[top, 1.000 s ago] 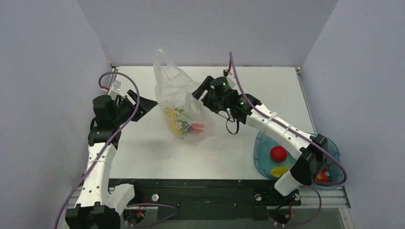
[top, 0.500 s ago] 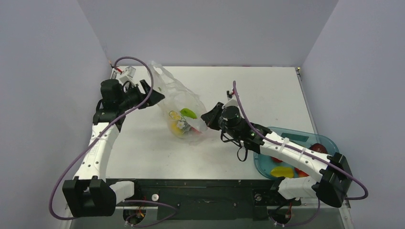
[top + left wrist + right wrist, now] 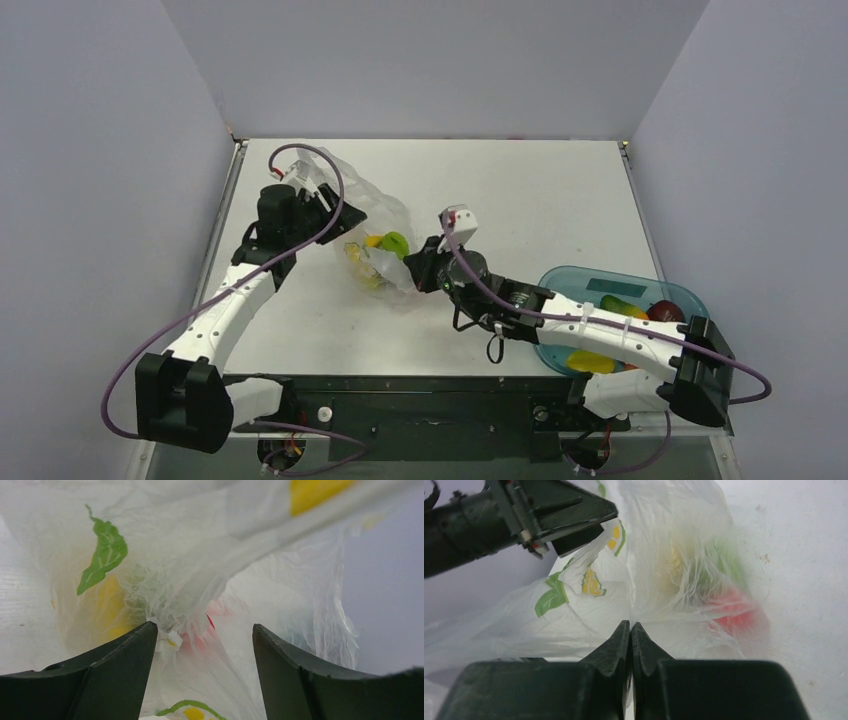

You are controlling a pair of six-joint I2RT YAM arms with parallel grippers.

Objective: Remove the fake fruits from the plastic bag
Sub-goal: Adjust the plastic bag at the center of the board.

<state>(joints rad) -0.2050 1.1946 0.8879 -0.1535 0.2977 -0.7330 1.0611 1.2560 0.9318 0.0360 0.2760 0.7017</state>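
Observation:
The plastic bag lies crumpled left of the table's middle. Through its film I see fake fruits: a green one and a yellow one. My left gripper is at the bag's left side. In the left wrist view it is open, with bag film bunched between the fingers and a red fruit blurred behind. My right gripper is at the bag's near right edge. The right wrist view shows it shut on the film, with a red fruit inside.
A teal translucent tray sits at the near right, under the right arm. It holds a red fruit, a yellow one and a green one. Grey walls close in the table on three sides.
The bag's top has sunk somewhat and shifted left. My left gripper moved right, up against it. My right gripper came down to the bag's near right edge and shut.

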